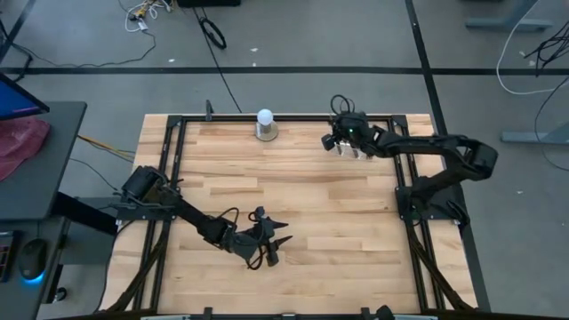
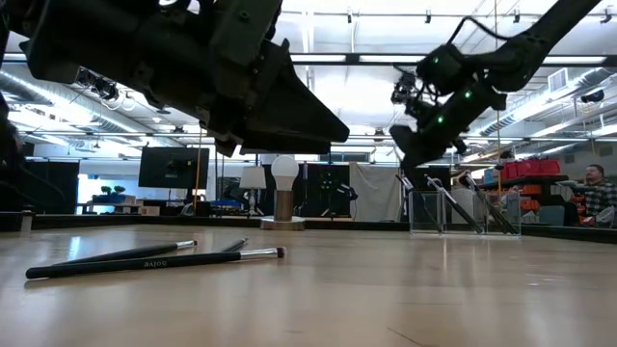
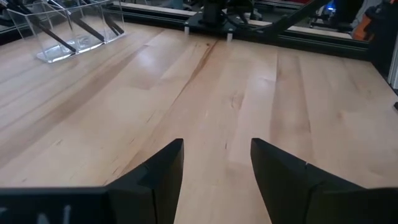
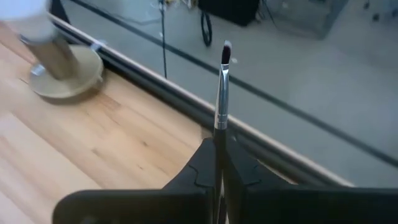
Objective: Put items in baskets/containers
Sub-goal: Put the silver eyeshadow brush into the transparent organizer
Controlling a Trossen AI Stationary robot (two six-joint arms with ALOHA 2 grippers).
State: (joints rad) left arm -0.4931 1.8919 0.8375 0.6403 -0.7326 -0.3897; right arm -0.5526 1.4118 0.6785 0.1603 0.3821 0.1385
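A makeup brush (image 4: 221, 93) stands pinched between the right gripper (image 4: 219, 163) fingers, bristles up, above the clear holder (image 2: 463, 210) at the desk's (image 1: 311, 204) far right — brushes already lean inside. Three brushes (image 2: 154, 258) lie near the front, under the left gripper (image 3: 216, 163), fingers spread.

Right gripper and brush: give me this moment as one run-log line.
right gripper: shut on thin dark-handled makeup brush, above clear plastic holder | left gripper: open, empty, low over wooden table
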